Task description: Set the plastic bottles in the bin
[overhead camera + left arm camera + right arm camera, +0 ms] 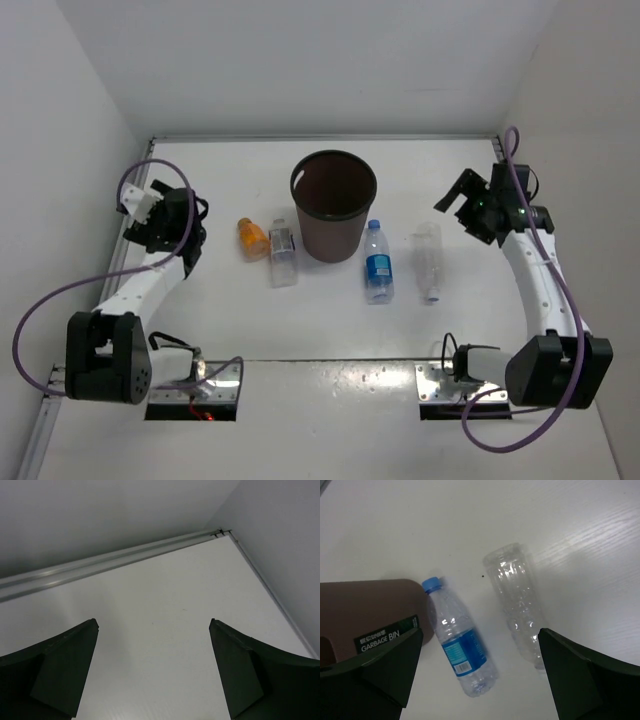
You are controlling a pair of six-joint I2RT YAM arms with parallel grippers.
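The dark brown bin [333, 204] stands upright at the middle of the white table. Left of it lie a stubby orange bottle [252, 238] and a clear bottle with a whitish label [283, 252]. Right of it lie a blue-labelled bottle [378, 262] and a plain clear bottle [428, 260]. My left gripper [143, 213] hovers open at the far left, over bare table [155, 650]. My right gripper [462, 205] hangs open at the far right, empty. Its wrist view shows the blue-labelled bottle [460, 642], the plain clear bottle [516, 600] and the bin's side [367, 610].
White walls close in the table on the left, back and right. A metal rail [100, 562] runs along the table's left edge near my left gripper. Both arm bases sit at the near edge.
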